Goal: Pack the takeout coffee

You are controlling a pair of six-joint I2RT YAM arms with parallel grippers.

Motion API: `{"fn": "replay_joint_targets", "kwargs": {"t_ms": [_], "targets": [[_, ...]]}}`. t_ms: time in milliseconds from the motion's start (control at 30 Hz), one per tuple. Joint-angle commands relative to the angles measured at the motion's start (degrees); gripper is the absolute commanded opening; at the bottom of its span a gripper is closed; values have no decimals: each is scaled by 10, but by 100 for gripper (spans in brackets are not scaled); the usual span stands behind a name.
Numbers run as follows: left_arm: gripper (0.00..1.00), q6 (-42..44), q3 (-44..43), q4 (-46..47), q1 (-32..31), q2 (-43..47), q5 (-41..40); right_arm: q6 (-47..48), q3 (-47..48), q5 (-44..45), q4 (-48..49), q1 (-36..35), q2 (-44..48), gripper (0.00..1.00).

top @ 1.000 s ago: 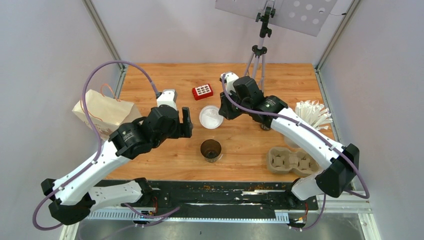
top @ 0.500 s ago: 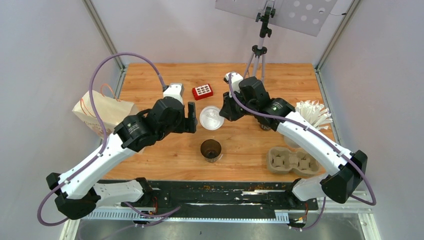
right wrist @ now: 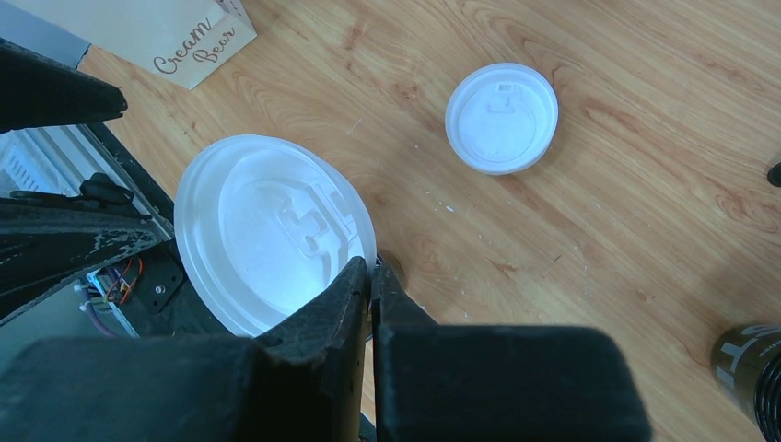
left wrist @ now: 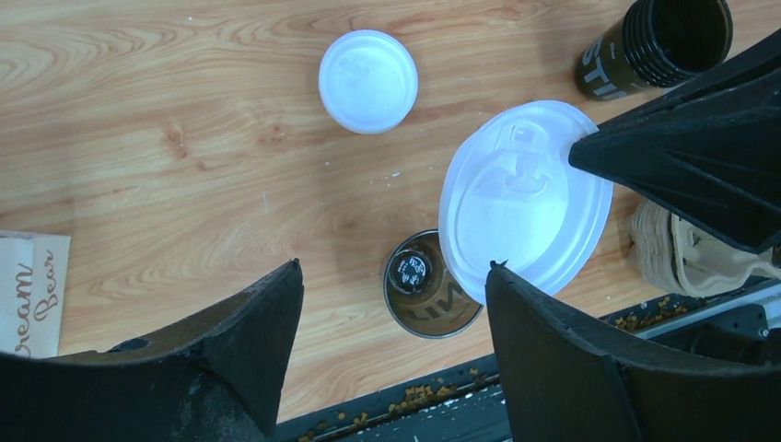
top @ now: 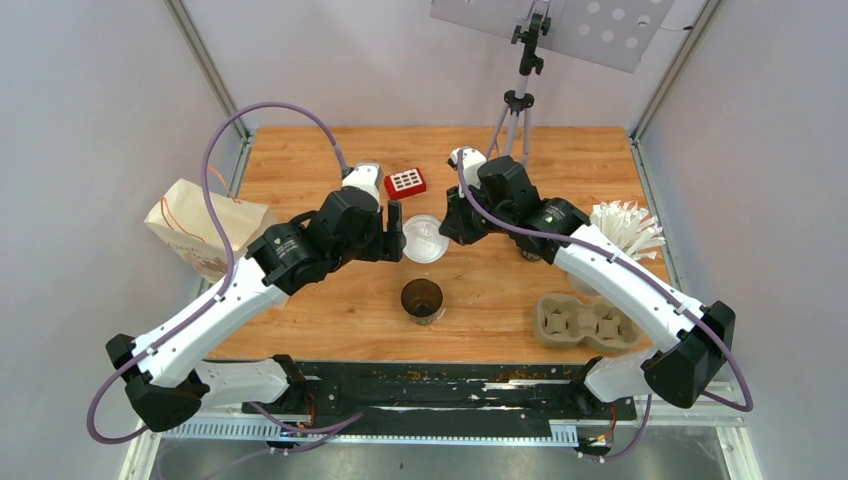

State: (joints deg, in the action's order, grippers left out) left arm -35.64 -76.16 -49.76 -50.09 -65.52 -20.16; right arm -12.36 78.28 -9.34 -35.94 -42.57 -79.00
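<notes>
Left gripper [top: 393, 235] neared lid [top: 425, 238] (right gripper [right wrist: 371, 276] pinching); wrist view reveals spare lid [left wrist: 368, 81].

The bag [right wrist: 166, 32] is showing "Cream Bear" in script; a black cup [left wrist: 649, 51] is showing "STI", cut off.

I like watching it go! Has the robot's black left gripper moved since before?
Yes. The black left gripper moved right and away from the near edge, ending closer to the small red box with white squares, which stayed put.
</notes>
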Motion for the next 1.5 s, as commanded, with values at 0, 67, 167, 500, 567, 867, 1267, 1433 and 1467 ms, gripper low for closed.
{"fn": "replay_joint_targets", "kwargs": {"t_ms": [0, 67, 167, 500, 567, 867, 1267, 1433, 1467], "targets": [[77, 3, 12, 49, 12, -8, 16, -3, -2, -9, 33, -3, 13, 4], [74, 3, 14, 58, 15, -13, 21, -2, -2, -9, 36, -3, 13, 4], [71, 4, 14, 63, 18, -23, 22, -4, -3, -10, 39, -2, 13, 4], [43, 13, 24, 75, 19, -42, 29, -1, -2, -10, 42, -3, 10, 4], [40, 14, 27, 79, 19, -42, 30, -2, -1, -11, 43, -3, 10, 5], [23, 16, 43, 99, 22, -46, 49, -4, 0, -24, 55, -3, 10, 5], [0, 5, 78, 120, 105, 9, 149, 45, -49, -73, 127, 3, 80, 51], [0, -5, 78, 129, 150, 35, 238, 82, -120, -120, 263, 5, 154, 75], [0, -8, 79, 134, 158, 39, 261, 89, -135, -137, 291, 6, 169, 77]]}}
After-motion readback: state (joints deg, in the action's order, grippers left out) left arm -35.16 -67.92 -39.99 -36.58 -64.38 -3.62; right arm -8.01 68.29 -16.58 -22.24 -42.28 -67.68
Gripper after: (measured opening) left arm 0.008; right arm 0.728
